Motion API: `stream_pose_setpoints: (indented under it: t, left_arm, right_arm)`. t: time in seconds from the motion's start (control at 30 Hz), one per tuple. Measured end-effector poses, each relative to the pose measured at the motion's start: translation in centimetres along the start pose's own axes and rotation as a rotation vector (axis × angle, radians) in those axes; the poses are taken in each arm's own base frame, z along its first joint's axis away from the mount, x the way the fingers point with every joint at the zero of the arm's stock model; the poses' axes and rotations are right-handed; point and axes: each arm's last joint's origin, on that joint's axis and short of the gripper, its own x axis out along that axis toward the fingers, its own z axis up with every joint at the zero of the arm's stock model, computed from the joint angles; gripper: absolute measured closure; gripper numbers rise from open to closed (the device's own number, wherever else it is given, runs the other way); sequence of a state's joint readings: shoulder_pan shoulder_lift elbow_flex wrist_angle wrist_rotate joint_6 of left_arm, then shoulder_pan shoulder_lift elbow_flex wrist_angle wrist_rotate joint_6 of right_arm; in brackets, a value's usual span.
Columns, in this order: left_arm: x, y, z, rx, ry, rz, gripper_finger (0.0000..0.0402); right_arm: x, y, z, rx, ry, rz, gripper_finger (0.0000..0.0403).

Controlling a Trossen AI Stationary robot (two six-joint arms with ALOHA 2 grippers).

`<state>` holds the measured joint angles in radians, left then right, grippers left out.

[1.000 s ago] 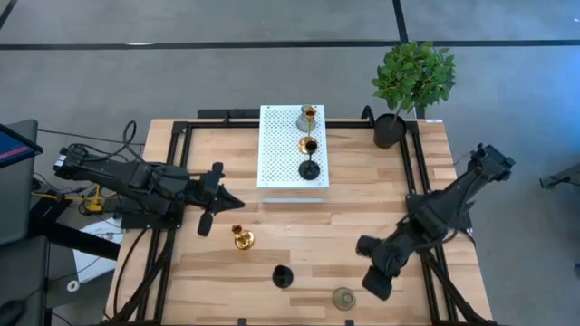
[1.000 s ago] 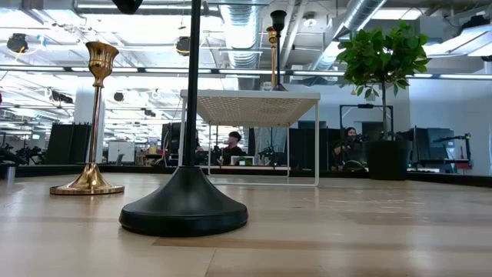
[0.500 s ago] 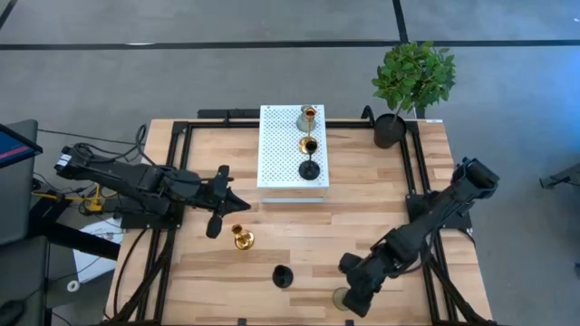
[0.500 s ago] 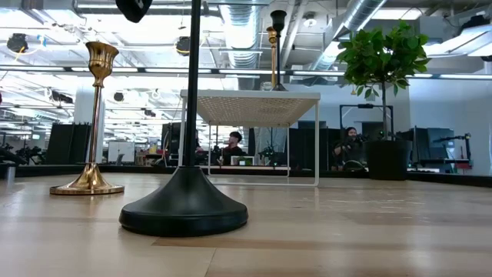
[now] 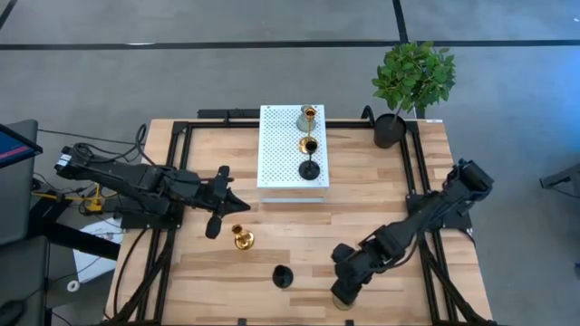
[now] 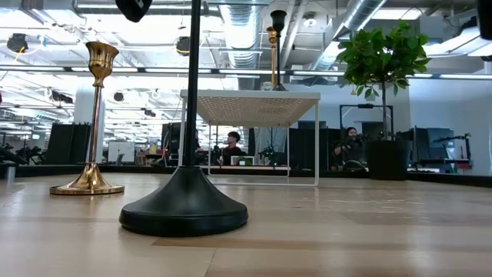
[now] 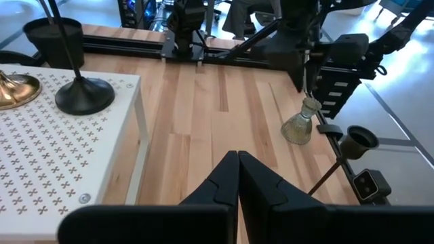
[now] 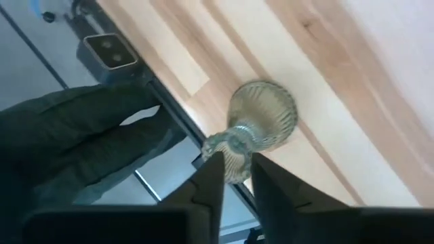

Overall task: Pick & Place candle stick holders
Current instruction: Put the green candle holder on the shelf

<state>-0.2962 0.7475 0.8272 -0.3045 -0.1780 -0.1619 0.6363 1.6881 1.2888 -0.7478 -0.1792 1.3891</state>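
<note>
Three holders (image 5: 309,143) on white stand (image 5: 276,154)

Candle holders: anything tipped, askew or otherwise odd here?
Nothing is tipped or broken. The one oddity is that the grey-green holder stands right at the table's front edge, directly under the right claw.

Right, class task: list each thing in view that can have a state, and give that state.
grey-green holder: upright on the table.
right pincer: slightly open, fingers just above the grey-green holder's top.
left pincer: shut, empty, above the table.
gold holder: upright on the table, untouched.
black holder: upright on the table, untouched.
three holders on the stand: upright.
</note>
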Motion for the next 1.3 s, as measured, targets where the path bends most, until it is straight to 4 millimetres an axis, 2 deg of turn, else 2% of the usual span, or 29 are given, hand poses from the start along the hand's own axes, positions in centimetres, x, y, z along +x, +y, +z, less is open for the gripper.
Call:
stream_pose_setpoints:
  t: [0.2,0.37,0.67,0.87,1.3]
  left_arm:
    - [0.0,0.0,0.0,0.0,0.0,0.0,0.0395]
    - [0.0,0.0,0.0,0.0,0.0,0.0,0.0397]
    - [0.0,0.0,0.0,0.0,0.0,0.0,0.0397]
    - [0.0,0.0,0.0,0.0,0.0,0.0,0.0395]
    - [0.0,0.0,0.0,0.0,0.001,0.0,0.0397]
  right_arm:
    - [0.1,-0.1,-0.2,-0.001,0.02,-0.008,0.0263]
    - [0.2,0.0,-0.8,-0.018,0.041,-0.002,0.0238]
    - [0.4,0.2,-1.8,-0.054,0.005,-0.013,0.0265]
    - [0.4,0.2,-1.8,-0.054,-0.006,-0.015,0.0285]
    - [0.6,0.2,-2.3,-0.069,-0.038,-0.023,0.0272]
